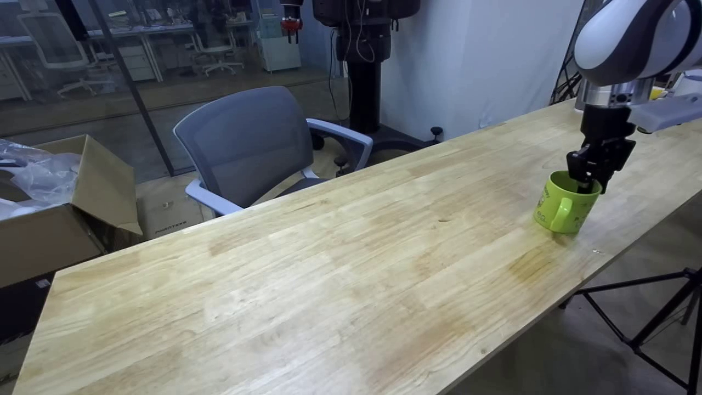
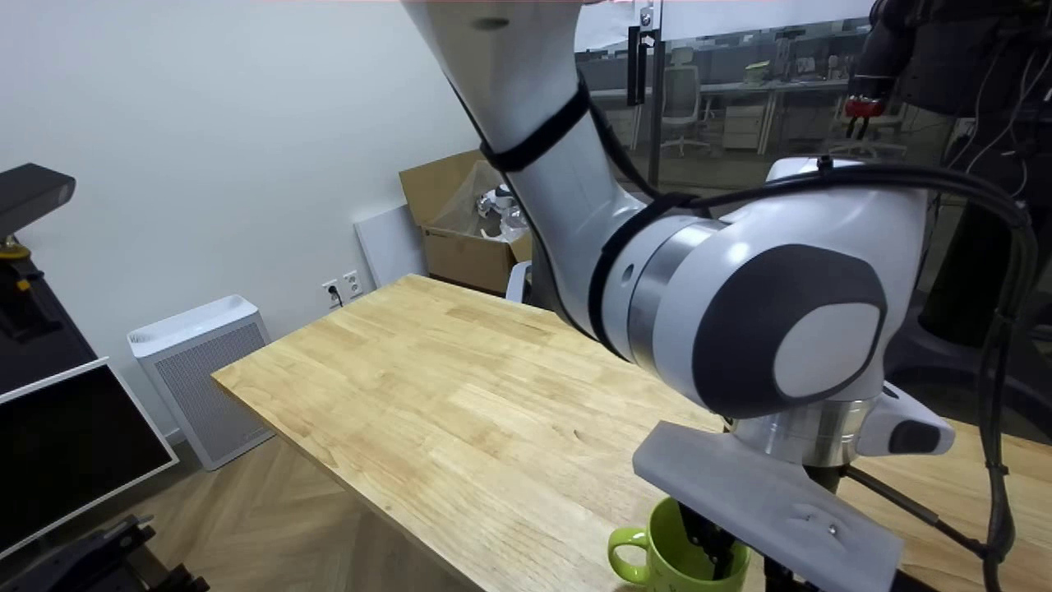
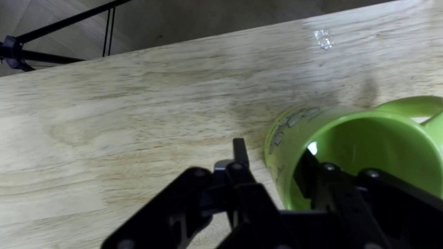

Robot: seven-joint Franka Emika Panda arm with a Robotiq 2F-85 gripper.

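A lime-green mug (image 1: 548, 208) with grey printed drawings stands upright on the wooden table, close to one long edge. Its handle (image 2: 629, 543) points away from the gripper's side. My gripper (image 3: 274, 157) straddles the mug's wall: one finger (image 3: 306, 173) reaches inside the mug, while the opposite finger (image 3: 240, 152) hangs outside it. In the wrist view a strip of tabletop shows between the outer finger and the mug, so the jaws stand apart and do not clamp the wall. Whether the inner finger touches the wall I cannot tell. In an exterior view the arm hides part of the gripper and the mug's lower part is cut off.
The long wooden table (image 1: 329, 285) runs under the arm. A grey mesh chair (image 1: 247, 148) stands against its far side, with an open cardboard box (image 1: 49, 236) beyond one end. A black tripod (image 1: 636, 340) stands by the edge nearest the mug. A white air purifier (image 2: 205, 370) is by the wall.
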